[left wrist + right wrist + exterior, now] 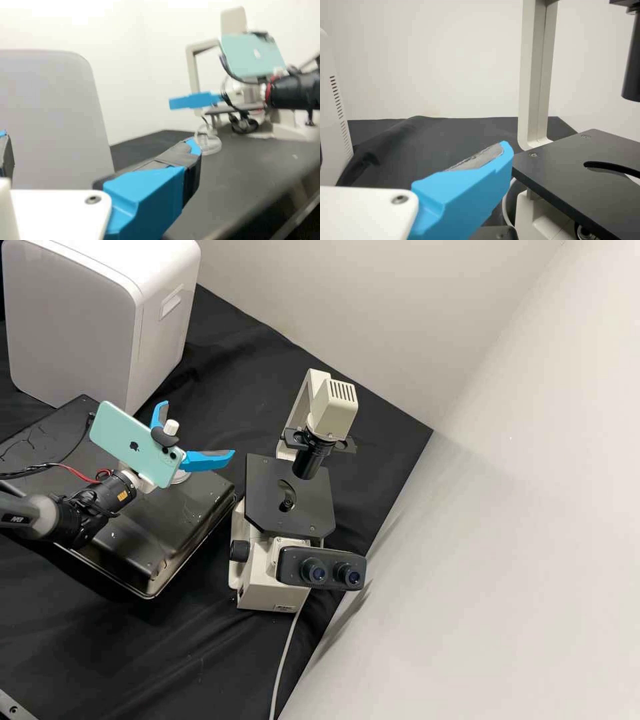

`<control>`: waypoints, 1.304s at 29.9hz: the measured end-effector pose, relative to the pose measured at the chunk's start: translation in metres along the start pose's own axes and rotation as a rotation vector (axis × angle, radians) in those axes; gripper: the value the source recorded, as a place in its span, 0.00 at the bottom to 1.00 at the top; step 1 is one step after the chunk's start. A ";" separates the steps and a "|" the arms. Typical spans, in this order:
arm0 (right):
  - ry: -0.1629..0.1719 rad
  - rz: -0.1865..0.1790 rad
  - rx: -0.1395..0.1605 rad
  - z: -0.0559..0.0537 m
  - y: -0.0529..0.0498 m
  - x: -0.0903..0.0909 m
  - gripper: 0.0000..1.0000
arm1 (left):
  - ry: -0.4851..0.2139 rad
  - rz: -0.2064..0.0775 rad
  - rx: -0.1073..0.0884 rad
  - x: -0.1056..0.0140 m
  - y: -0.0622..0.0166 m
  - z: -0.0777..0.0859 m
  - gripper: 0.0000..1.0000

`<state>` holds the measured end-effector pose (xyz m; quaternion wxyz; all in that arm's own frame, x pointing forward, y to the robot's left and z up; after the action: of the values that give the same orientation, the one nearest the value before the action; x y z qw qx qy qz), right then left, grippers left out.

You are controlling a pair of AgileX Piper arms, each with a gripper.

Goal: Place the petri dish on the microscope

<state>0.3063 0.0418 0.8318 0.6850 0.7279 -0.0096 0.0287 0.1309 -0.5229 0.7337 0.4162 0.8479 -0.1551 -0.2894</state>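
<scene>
Near the right edge of the worktop [167, 653], the microscope [267, 560] stands with no petri dish [207, 144] on its black stage [267, 497]. By my reading the task has hardly begun, with the pickup, the carry and the set-down all left to do. The dish, small and clear, rests on the black slab [147, 533] toward the worktop's left, at the slab's corner nearest the microscope. It is too small to tell whether anything is in it or whether it has a lid. Just above it hangs the right gripper [197, 431], its blue fingers [208, 459] spread wide and holding nothing, one of them close to the stage's edge in its own wrist view. Off to the side, the left gripper [97, 145] faces across the slab toward the dish, its fingers likewise spread and empty. A white appliance [87, 313] stands at the far left corner.
</scene>
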 end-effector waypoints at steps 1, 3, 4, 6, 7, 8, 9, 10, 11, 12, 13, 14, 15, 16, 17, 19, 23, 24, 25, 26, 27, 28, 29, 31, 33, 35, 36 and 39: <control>0.000 0.000 0.000 0.000 0.000 0.000 1.00 | -0.004 -0.003 0.000 0.000 -0.0005 0.001 1.00; 0.000 0.000 0.000 0.000 0.000 0.000 1.00 | -0.005 -0.006 0.000 0.000 -0.0010 0.001 1.00; 0.000 0.000 0.000 0.000 0.000 0.000 1.00 | -0.005 -0.008 0.001 0.000 -0.0014 0.001 1.00; 0.000 0.000 0.000 0.000 0.000 0.000 1.00 | -0.004 -0.010 0.001 0.001 -0.0018 0.001 1.00; 0.000 0.000 0.000 0.000 0.000 0.000 1.00 | -0.004 -0.010 0.001 0.001 -0.0018 0.001 1.00; 0.000 0.000 0.000 0.000 0.000 0.000 1.00 | -0.004 -0.010 0.001 0.001 -0.0018 0.001 1.00; 0.000 0.000 0.000 0.000 0.000 0.000 1.00 | -0.004 -0.010 0.001 0.001 -0.0018 0.001 1.00; 0.000 0.000 0.000 0.000 0.000 0.000 1.00 | -0.005 -0.011 0.000 0.001 -0.0019 0.001 1.00; 0.000 0.000 0.000 0.000 0.000 0.000 1.00 | -0.005 -0.013 0.001 0.001 -0.0023 0.001 1.00; 0.000 0.000 0.000 0.000 0.000 0.000 1.00 | -0.005 -0.015 0.001 0.001 -0.0027 0.001 1.00; 0.000 0.000 0.000 0.000 0.000 0.000 1.00 | -0.005 -0.017 0.001 0.001 -0.0031 0.001 1.00; 0.000 0.000 0.000 0.000 0.000 0.000 1.00 | -0.004 -0.022 0.002 0.001 -0.0039 0.001 1.00; 0.000 0.000 0.000 0.000 0.000 0.000 1.00 | -0.004 -0.022 0.002 0.001 -0.0040 0.001 1.00; 0.000 0.000 0.000 0.000 0.000 0.000 1.00 | -0.004 -0.024 0.002 0.001 -0.0043 0.001 1.00; 0.000 0.000 0.000 0.000 0.000 0.000 1.00 | -0.004 -0.024 0.002 0.001 -0.0042 0.001 1.00; 0.000 0.000 0.000 0.000 0.000 0.000 1.00 | -0.004 -0.032 0.003 0.002 -0.0057 0.001 1.00; 0.000 0.000 0.000 0.000 0.000 0.000 1.00 | -0.002 -0.055 0.010 0.003 -0.0099 0.000 1.00; 0.000 0.000 0.000 0.000 0.000 0.000 1.00 | -0.001 -0.062 0.011 0.003 -0.0111 0.000 1.00; 0.000 0.000 0.000 0.000 0.000 0.000 1.00 | 0.000 -0.073 0.012 0.004 -0.0131 0.000 1.00; 0.000 0.000 0.000 0.000 0.000 0.000 1.00 | 0.000 -0.082 0.013 0.004 -0.0147 0.000 1.00; 0.000 0.000 0.000 0.000 0.000 0.000 1.00 | 0.001 -0.092 0.015 0.005 -0.0165 0.000 1.00; 0.000 0.000 0.000 0.000 0.000 0.000 1.00 | 0.001 -0.104 0.016 0.005 -0.0188 0.000 1.00; 0.000 0.000 0.000 0.000 0.000 0.000 1.00 | 0.001 -0.117 0.017 0.006 -0.0211 0.000 1.00; 0.000 0.000 0.000 0.000 0.000 0.000 1.00 | 0.002 -0.134 0.020 0.006 -0.0242 0.000 1.00; 0.000 0.000 0.000 0.000 0.000 0.000 1.00 | 0.003 -0.148 0.022 0.007 -0.0268 0.000 1.00; 0.000 0.000 0.000 0.000 0.000 0.000 1.00 | 0.004 -0.158 0.023 0.007 -0.0288 0.000 1.00; 0.000 0.000 0.000 0.000 0.000 0.000 1.00 | 0.004 -0.161 0.023 0.007 -0.0292 0.000 1.00; 0.000 0.000 0.000 0.000 0.000 0.000 1.00 | 0.004 -0.161 0.024 0.007 -0.0292 0.000 1.00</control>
<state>0.3063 0.0418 0.8318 0.6850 0.7279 -0.0096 0.0287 0.1372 -0.5088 0.7079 0.3819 0.8630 -0.0890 -0.3184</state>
